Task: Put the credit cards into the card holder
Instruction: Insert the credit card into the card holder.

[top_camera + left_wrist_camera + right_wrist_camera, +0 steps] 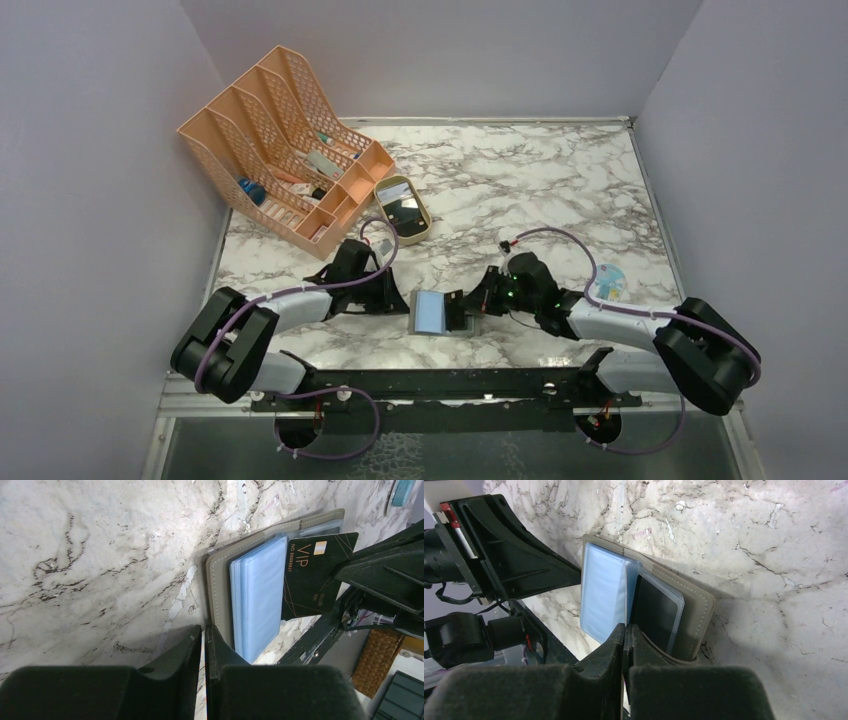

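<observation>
A: The holder (428, 312) lies open at the middle of the bench's (540, 180) near edge, an arm on either side. Insertion step, I'd say.

B: Agreed. The left wrist view gives it away. A black VIP card (315, 575) is held over the half nearer the right arm. Its inner edge is against the blue sleeves (257, 595), and its outer end runs under the right end effector (468, 308).

A: And how does that one stand?

B: In its own view the fingers are pressed together. I judge them clamped on the card, though the pinch itself is hidden.

A: And the left end effector (203, 640)?

B: Fingers together too, with the tips at the holder's grey cover edge. Pinning it or pinching it, I can't tell.

A: What does the right wrist view add?

B: The held card shows edge-on, above the clear pocket (680, 602) and not in it. From the top view you only get a pale blue patch, the black card and some grey cover between two black wrists.

A: Anything only the top view has?

B: The tray (383, 190) toward the far-left corner, beside the rack (270, 130). There's something dark in it, possibly another card, but it's too small to say.

A: Next move?

B: Slide the card flat into the pocket until it seats, with the cover held steady, then let go. If the card tilts, a corner could snag on the pocket lip.
</observation>
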